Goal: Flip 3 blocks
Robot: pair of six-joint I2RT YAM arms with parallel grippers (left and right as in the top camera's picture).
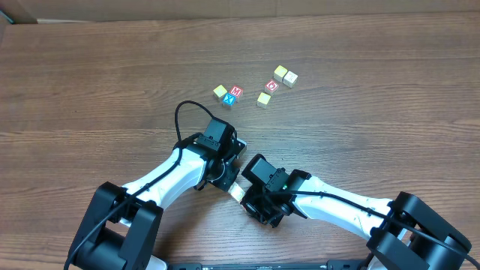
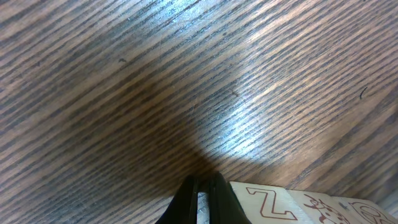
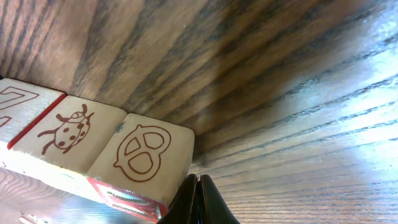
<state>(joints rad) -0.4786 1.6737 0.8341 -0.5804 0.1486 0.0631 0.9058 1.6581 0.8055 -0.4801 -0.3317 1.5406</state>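
Three pale tan blocks lie side by side in a row on the table, between my two grippers. In the right wrist view their top faces show a pretzel (image 3: 146, 155), a ladybug (image 3: 68, 134) and part of a letter (image 3: 15, 102). The pretzel block's near side is red-framed. My right gripper (image 3: 199, 186) is shut and empty, its tips right by the pretzel block's corner. My left gripper (image 2: 202, 190) is also shut and empty, beside the "Z" block (image 2: 273, 202) at the row's other end. From overhead only a tan sliver of the row (image 1: 235, 192) shows between the left gripper (image 1: 227, 177) and the right gripper (image 1: 250, 201).
Several loose cubes lie farther back: a yellow-faced one (image 1: 220, 91), a red "M" (image 1: 236, 91), a blue "X" (image 1: 229, 98), a red "O" (image 1: 272, 85), a pale yellow one (image 1: 264, 99) and a pair (image 1: 285, 75). Bare wooden table (image 1: 90, 82) surrounds them.
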